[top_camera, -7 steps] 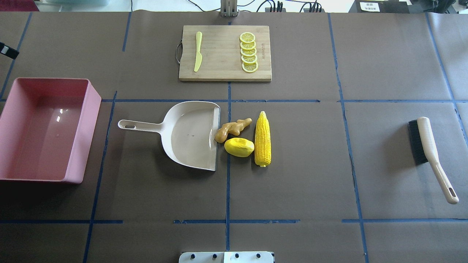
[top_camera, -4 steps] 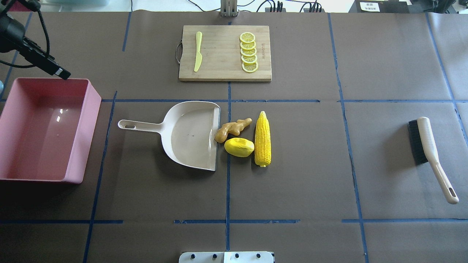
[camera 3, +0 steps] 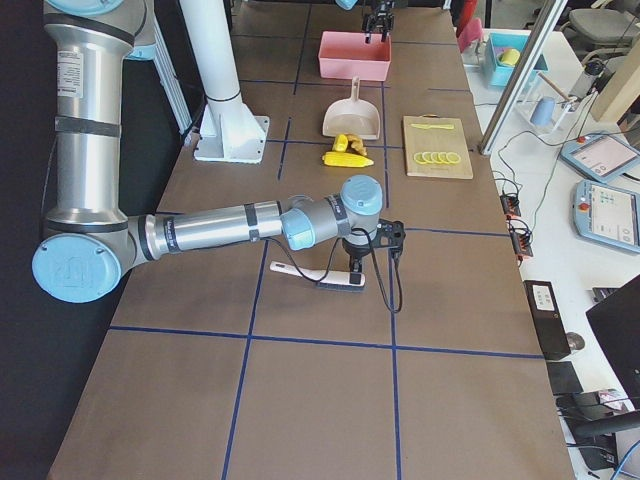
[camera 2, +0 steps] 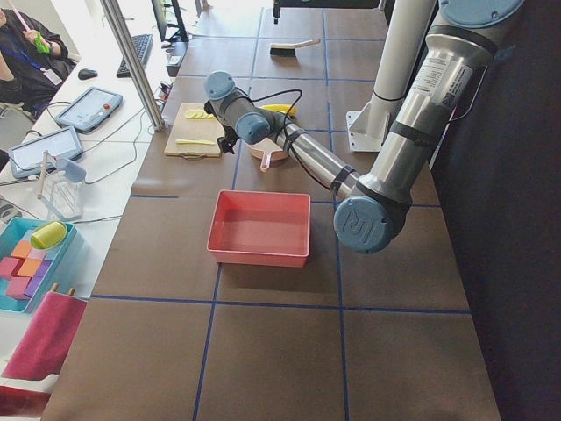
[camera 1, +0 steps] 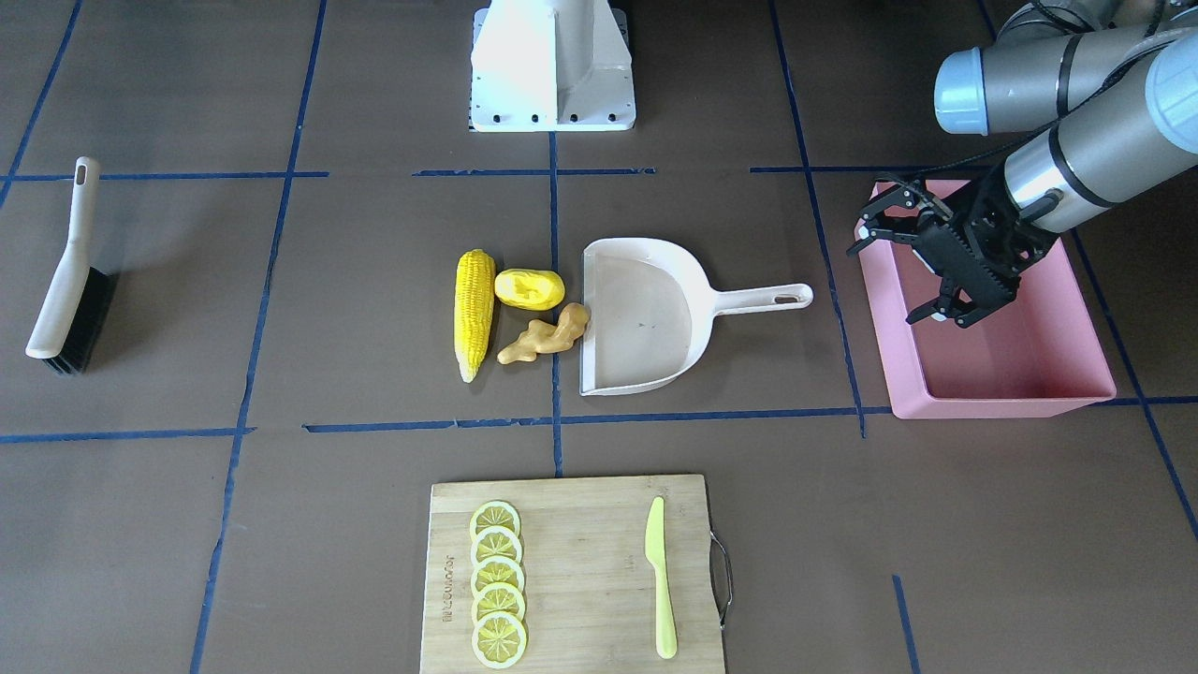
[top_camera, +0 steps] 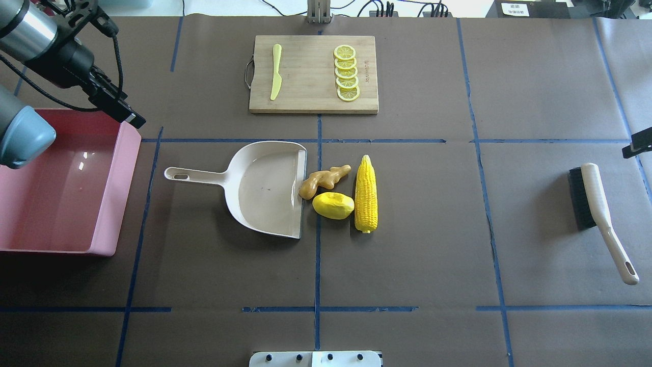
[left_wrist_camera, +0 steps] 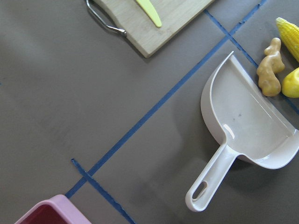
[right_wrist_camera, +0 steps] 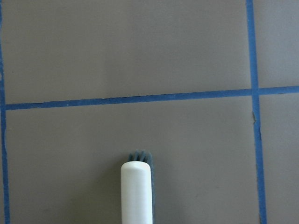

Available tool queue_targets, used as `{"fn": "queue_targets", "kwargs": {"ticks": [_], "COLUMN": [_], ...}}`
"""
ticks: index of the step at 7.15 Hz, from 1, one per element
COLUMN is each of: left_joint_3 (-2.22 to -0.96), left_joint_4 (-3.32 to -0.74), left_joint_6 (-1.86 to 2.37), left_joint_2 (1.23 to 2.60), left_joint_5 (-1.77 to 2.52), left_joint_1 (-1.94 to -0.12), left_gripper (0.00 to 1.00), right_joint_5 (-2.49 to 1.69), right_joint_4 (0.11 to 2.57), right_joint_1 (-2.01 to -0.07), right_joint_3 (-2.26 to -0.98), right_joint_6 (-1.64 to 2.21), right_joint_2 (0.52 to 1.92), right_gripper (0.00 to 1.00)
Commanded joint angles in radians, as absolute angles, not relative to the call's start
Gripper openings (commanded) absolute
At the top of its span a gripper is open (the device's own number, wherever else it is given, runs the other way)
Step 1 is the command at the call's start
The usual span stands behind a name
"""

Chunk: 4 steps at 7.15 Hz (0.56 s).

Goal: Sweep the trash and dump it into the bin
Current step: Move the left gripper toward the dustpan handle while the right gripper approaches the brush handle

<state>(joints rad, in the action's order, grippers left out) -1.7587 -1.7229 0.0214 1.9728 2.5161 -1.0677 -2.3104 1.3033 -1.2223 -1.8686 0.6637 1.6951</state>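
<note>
The trash lies mid-table: a yellow corn cob, a yellow oval fruit piece and a tan ginger root, which lies at the open mouth of the beige dustpan. The pink bin stands at the table's left end and holds nothing. My left gripper is open and empty, held in the air over the bin's corner nearest the dustpan. Only a black edge of my right gripper shows, just beyond the brush. It is open.
A wooden cutting board at the far middle carries a lime-green knife and a row of lemon slices. The brush's bristle end shows in the right wrist view. Blue tape lines cross the brown table cover.
My left arm has come in from the left edge and moved right, to above the bin's far corner. A bit of my right gripper has appeared at the right edge. The objects have not moved.
</note>
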Motion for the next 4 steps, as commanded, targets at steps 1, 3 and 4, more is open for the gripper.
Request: {"fn": "queue_targets", "kwargs": {"ticks": [1, 3, 4], "left_joint_3": [-1.752, -1.753, -1.755], "left_joint_4": [-1.766, -1.766, -1.766], "left_joint_6": [0.029, 0.031, 0.029], "left_joint_2": [1.977, 1.985, 1.985], "left_joint_5": [2.517, 2.517, 2.517], "left_joint_1": [-1.051, -1.035, -1.035], "left_gripper": [1.00, 1.00, 1.00], "right_joint_5": [-2.195, -2.164, -2.164], "right_joint_4": [1.193, 1.045, 1.042], "right_joint_1": [-1.039, -0.971, -0.944], "right_joint_3": [-1.931, -1.934, -1.934], "right_joint_6": [0.917, 0.980, 0.997], "right_joint_2": [1.764, 1.900, 1.922], "right_gripper": [1.00, 1.00, 1.00]}}
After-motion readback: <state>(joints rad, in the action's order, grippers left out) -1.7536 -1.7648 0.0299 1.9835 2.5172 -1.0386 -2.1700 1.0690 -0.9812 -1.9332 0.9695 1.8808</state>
